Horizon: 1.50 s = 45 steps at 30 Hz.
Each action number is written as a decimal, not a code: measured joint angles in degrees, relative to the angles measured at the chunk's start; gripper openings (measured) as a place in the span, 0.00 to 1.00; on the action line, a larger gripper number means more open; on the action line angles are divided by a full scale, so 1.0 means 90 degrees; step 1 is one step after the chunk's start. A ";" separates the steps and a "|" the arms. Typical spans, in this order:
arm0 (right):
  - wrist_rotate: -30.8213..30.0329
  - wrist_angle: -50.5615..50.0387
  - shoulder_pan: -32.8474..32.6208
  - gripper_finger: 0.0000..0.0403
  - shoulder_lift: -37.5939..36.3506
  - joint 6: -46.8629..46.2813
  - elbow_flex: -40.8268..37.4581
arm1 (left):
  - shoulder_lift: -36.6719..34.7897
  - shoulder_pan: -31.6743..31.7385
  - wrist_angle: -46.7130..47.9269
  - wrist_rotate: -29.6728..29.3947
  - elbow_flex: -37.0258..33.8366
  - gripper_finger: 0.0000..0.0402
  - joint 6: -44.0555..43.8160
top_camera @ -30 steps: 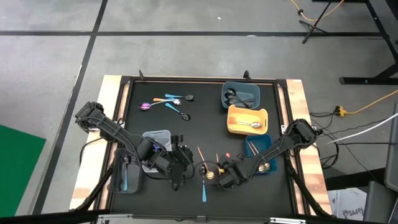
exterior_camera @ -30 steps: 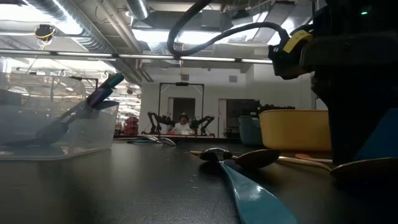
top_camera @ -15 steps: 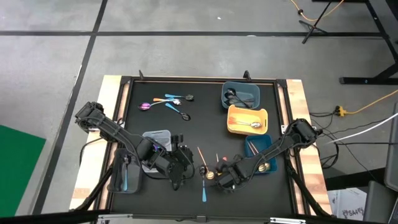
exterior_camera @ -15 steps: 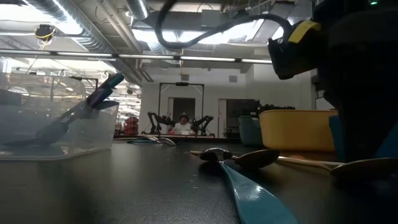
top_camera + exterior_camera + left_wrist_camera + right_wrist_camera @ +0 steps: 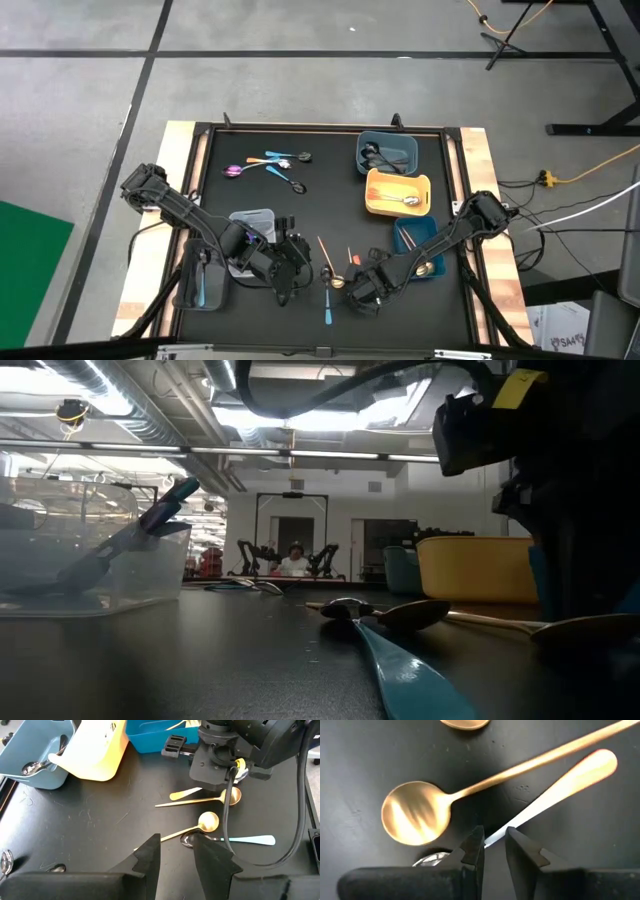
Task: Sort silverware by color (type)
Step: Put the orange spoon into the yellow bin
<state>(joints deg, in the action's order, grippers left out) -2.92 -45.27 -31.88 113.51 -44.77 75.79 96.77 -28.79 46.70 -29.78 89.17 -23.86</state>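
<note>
My right claw (image 5: pixel 352 296) has slid lower toward the worktop's near edge, fingers a little apart and empty, straddling a silver spoon handle (image 5: pixel 555 784) beside the gold spoon (image 5: pixel 415 819), ready to pinch.

I read this as a robotics lab in an open industrial hall. My table (image 5: pixel 170 215) stands on a grey concrete floor (image 5: pixel 300 90) marked with dark tape lines; cables (image 5: pixel 590 170) trail across it. Across the room, exposed ceiling ducts (image 5: pixel 150 405) and strip lights (image 5: pixel 230 375), and a second two-arm rig (image 5: pixel 290 560) with a person seated at it.
</note>
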 joint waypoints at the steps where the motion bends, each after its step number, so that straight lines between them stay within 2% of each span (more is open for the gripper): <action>1: -0.0023 -0.0040 0.0000 0.18 0.0003 -0.0068 0.0013 | 0.0000 0.0001 0.0000 0.0002 0.0002 0.27 0.0001; 6: -0.0149 -0.0392 0.0011 0.18 0.0040 -0.0838 0.0242 | 0.0000 0.0000 0.0000 0.0001 0.0000 0.27 0.0001; 11: -0.0395 -0.0492 0.0014 0.18 0.0044 -0.2192 0.0344 | 0.0000 0.0000 0.0000 0.0002 0.0000 0.27 -0.0002; 16: -0.0315 -0.0450 0.0009 0.18 0.0041 -0.2655 0.0185 | 0.0000 0.0000 0.0000 0.0000 0.0001 0.27 -0.0003; 27: -0.0286 -0.0210 0.0007 0.17 0.0012 -0.2650 0.0014 | 0.0000 0.0000 -0.0002 0.0002 0.0000 0.27 -0.0003; 37: -0.0499 -0.0166 0.0002 0.01 0.0012 -0.2638 0.0013 | 0.0000 0.0000 -0.0002 0.0001 0.0000 0.27 -0.0004; 45: -0.0585 -0.0207 0.0002 0.01 0.0012 -0.2282 0.0028 | 0.0000 0.0000 -0.0002 0.0002 0.0000 0.27 -0.0004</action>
<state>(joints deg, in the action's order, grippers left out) -8.18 -47.13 -31.86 113.62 -65.31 76.04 96.77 -28.80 46.68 -29.76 89.17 -23.90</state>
